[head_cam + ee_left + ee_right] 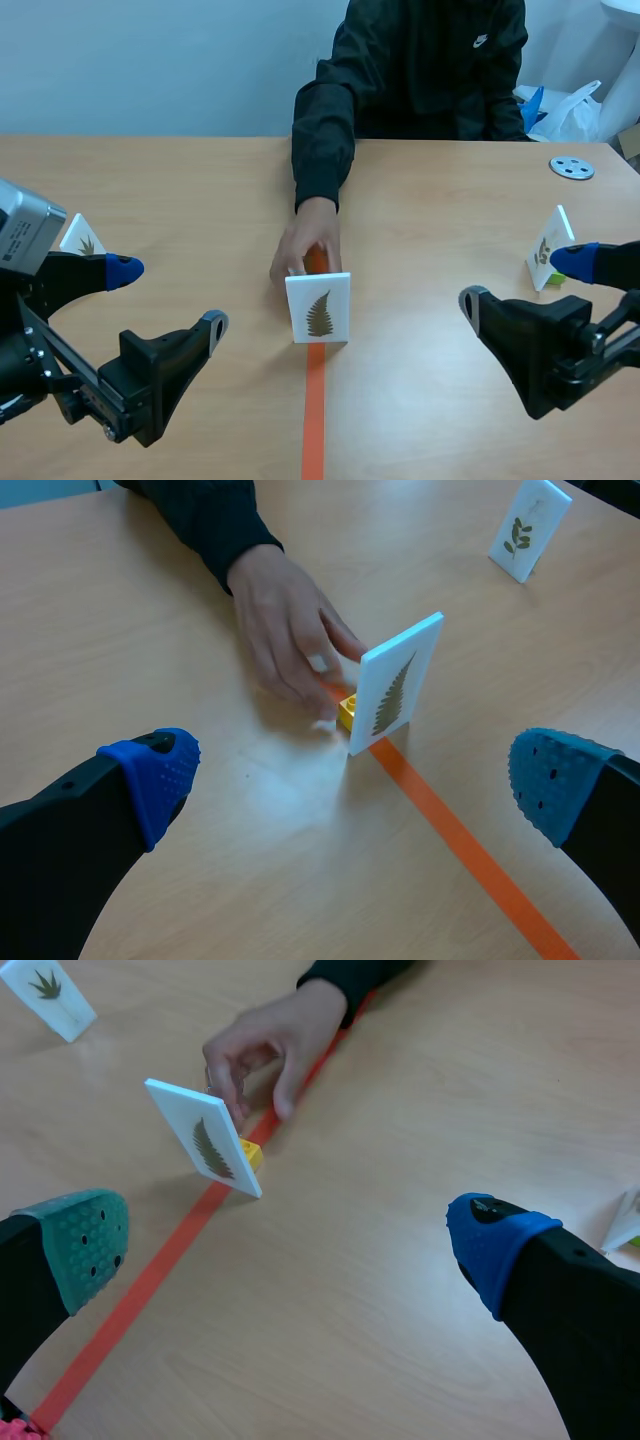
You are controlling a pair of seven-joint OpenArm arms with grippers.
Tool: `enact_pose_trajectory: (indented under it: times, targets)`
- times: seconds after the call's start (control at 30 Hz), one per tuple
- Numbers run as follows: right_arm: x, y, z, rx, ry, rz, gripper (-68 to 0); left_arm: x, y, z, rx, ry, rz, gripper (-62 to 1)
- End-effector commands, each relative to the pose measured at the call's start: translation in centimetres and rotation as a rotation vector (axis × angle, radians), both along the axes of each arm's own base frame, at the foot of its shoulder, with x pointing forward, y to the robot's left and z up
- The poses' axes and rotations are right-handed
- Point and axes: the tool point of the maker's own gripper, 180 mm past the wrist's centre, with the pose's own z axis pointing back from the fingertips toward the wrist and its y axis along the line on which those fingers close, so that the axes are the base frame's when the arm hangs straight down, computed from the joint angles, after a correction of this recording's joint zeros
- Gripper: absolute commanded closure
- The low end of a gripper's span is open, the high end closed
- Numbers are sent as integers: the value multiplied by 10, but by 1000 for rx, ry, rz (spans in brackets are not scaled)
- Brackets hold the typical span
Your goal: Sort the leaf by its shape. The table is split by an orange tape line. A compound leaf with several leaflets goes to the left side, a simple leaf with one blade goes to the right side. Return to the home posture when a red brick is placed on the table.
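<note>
A white leaf card (pixel 318 308) stands upright on the orange tape line (pixel 315 410) in the middle of the table (pixel 420 230), fixed to a small yellow brick (pixel 348 710) at its base. The leaf on it is brown and feathery, with many small leaflets along one stem. A person's hand (pixel 305 245) reaches in from across the table and rests just behind the card, fingers at the brick. The left tool (pixel 168 297) hangs low on its own side with its fingers spread wide and nothing between them, and the right tool (pixel 522 278) does the same. A second card (pixel 83 238) stands beside the left tool, a third card (pixel 549 248) beside the right one. A metal disc (pixel 571 168) lies at the far right.
</note>
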Motion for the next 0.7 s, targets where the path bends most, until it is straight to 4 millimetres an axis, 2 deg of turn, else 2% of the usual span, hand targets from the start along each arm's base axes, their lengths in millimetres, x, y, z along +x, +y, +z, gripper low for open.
enact_pose_trajectory:
  times: [0.0, 0.13, 0.33, 0.67]
  targets:
    - [7, 0, 10, -1, -43, 2, -679, 3, -4, 12, -24, -32, -2, -623]
    - [14, 2, 4, -30, -53, 22, -679, 3, -4, 12, -24, -32, -2, -623]
    - [31, 12, -16, -38, -52, 59, -679, 3, -4, 12, -24, -32, -2, -623]
    - [57, 55, -56, -73, -54, 201, -679, 3, -4, 12, -24, -32, -2, -623]
